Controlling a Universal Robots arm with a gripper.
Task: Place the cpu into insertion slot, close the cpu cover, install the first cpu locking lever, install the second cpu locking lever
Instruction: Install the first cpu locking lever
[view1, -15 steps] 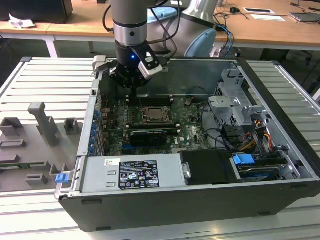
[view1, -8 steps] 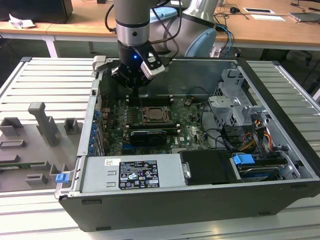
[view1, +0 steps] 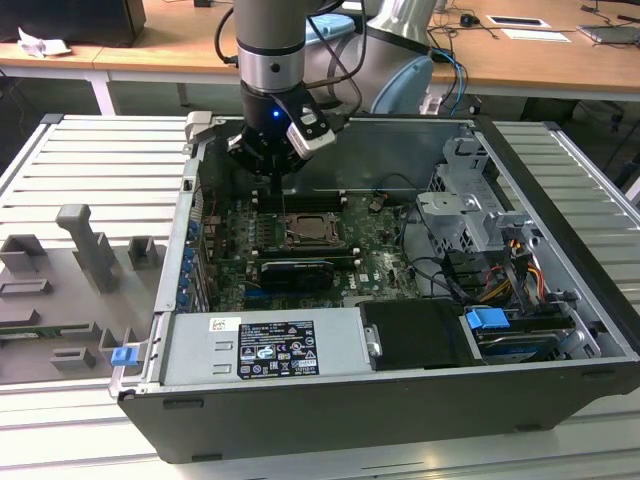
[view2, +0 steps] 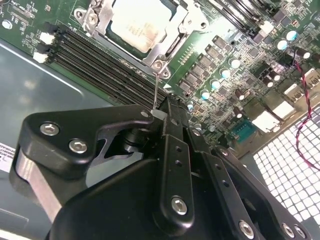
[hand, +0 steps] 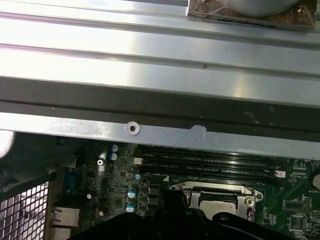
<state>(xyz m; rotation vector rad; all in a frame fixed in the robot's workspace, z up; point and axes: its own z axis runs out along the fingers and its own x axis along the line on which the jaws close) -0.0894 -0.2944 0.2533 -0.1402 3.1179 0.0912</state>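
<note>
On the exterior view's left, grey holders (view1: 90, 250) stand on the ribbed table (view1: 100, 160). Further right, inside the open computer case (view1: 400, 400), the gripper (view1: 283, 188) hangs over the green board (view1: 385, 250). Its fingers are pressed together, just beside a thin wire lever (view2: 156, 90) at the socket (view2: 94, 21) corner. The chip (view2: 134, 24) lies in the socket under the flat cover frame (view2: 170, 42). Rightmost stands a drive cage (view1: 465, 200).
</note>
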